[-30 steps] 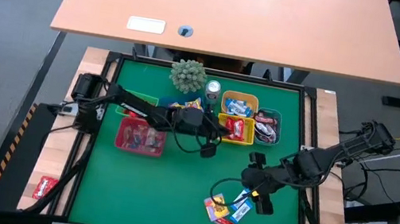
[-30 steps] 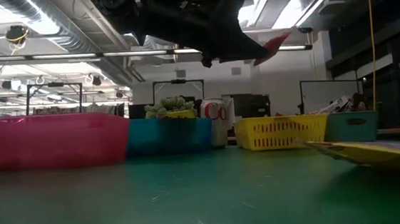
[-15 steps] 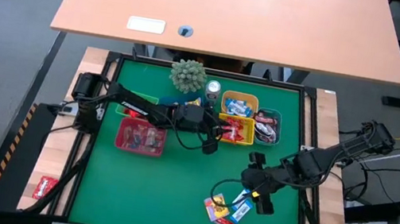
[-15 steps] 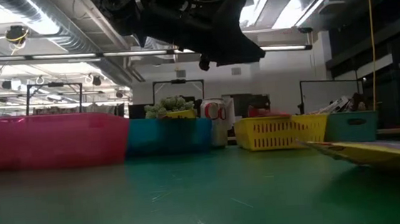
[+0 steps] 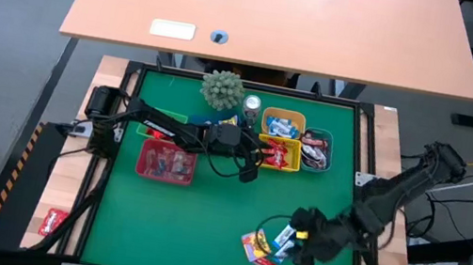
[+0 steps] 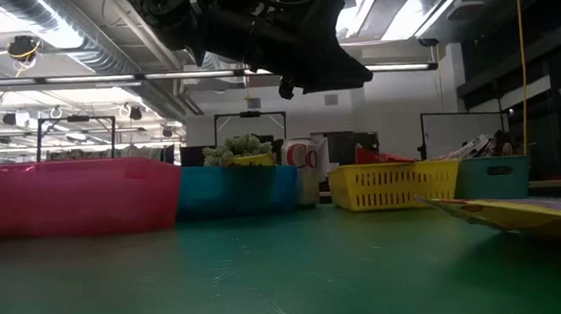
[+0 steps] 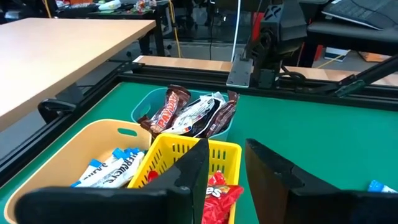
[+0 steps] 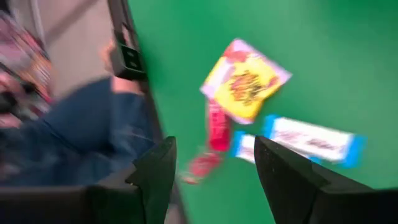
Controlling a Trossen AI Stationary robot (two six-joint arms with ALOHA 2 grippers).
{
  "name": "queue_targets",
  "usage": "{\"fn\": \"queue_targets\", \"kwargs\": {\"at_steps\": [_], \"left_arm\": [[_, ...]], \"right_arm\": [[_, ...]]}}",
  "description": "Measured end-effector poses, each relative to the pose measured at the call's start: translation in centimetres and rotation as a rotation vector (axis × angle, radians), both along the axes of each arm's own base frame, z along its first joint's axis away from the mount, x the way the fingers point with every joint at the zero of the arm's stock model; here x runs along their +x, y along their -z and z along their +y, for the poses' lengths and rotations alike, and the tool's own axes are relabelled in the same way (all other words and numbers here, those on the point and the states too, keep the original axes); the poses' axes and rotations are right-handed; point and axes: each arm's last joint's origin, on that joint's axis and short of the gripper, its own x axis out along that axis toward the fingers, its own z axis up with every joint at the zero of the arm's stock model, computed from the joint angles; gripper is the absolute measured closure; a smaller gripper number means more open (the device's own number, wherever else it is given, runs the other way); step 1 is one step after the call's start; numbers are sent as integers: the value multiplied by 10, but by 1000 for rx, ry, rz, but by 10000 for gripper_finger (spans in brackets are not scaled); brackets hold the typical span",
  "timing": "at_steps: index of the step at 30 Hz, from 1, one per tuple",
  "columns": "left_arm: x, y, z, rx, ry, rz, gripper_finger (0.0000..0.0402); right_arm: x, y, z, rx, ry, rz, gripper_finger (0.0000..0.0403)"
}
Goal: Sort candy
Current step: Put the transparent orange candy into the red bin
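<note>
Left gripper [image 7: 224, 180], fingers apart and empty, hangs over your yellow bin [image 5: 279, 154]; right gripper [image 8: 214, 168], spread, hovers over near-right loose candy [image 5: 268, 248].

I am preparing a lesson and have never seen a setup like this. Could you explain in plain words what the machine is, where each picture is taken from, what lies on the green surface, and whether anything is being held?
This is a robot with two dark arms at a green table. Each arm ends in a two-finger tool.

One picture looks straight down, one looks level across the table top, and two come from cameras on the wrists.

The left tool hangs open over the yellow bin, which holds red candy. It holds nothing.

The right tool is open above a loose candy pile near the table's front edge, also holding nothing. Its wrist picture shows a yellow packet, a red one and blue-and-white ones.

Other bins sit at the back: a tan bin with blue-and-white candy, a teal bin with dark brown candy, and a pink bin. A small plant and a can stand behind them.
</note>
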Motion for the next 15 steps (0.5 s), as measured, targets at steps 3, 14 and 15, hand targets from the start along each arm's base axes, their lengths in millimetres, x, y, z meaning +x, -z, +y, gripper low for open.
{"fn": "queue_targets", "kwargs": {"at_steps": [3, 14, 15], "left_arm": [[0, 0, -1, 0, 4, 0, 310], [0, 0, -2, 0, 7, 0, 310], [0, 0, -2, 0, 7, 0, 310]], "right_arm": [[-10, 12, 19, 93, 92, -32, 187], [-23, 45, 65, 158, 226, -49, 187], [-21, 49, 68, 160, 233, -44, 187]]}}
